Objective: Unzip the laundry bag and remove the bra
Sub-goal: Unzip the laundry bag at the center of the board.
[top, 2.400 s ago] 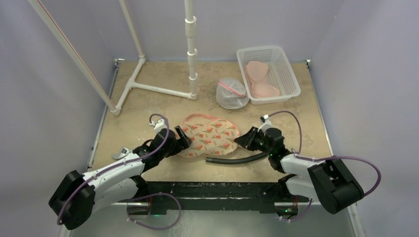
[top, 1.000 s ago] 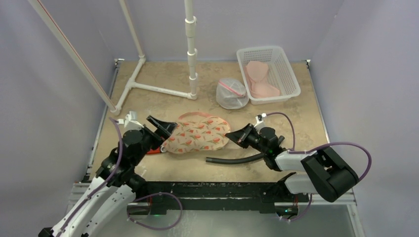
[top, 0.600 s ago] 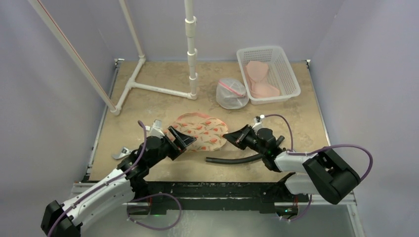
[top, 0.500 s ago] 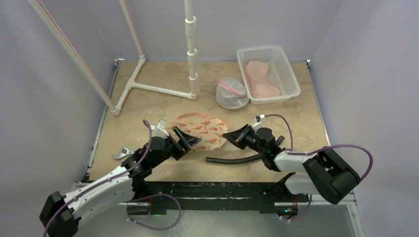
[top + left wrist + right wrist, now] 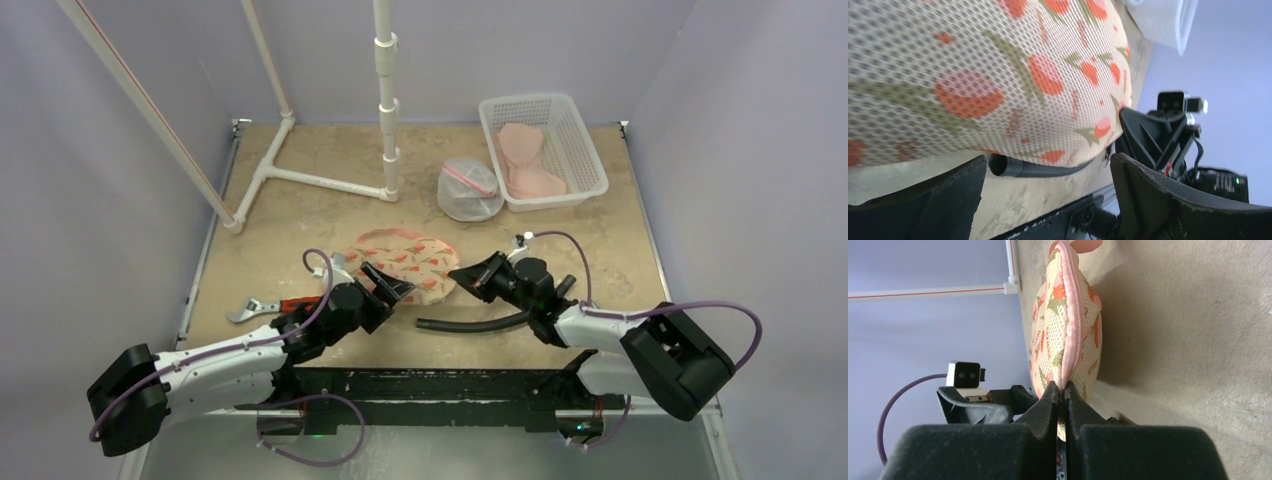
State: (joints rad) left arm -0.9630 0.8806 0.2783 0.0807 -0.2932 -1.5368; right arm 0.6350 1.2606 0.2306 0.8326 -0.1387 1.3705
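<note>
Mesh printed with red flowers makes up the laundry bag [image 5: 405, 262], held up off the table [image 5: 320, 215] between the arms; the right gripper [image 5: 462, 273] pinches its pink zipper seam tight; the left gripper [image 5: 393, 290] gapes wide at the opposite edge, holding nothing; that thin pinch may slip if the left tugs mesh rather than the zip pull, which I cannot see.

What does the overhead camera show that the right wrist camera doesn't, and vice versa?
Only overhead: the white plastic basket, the round white mesh pouch and the black hose. Only the wrist: the pink zip seam edge-on, pinched in the shut right pincer. Both: the floral orange-and-cream mesh laundry bag.
</note>
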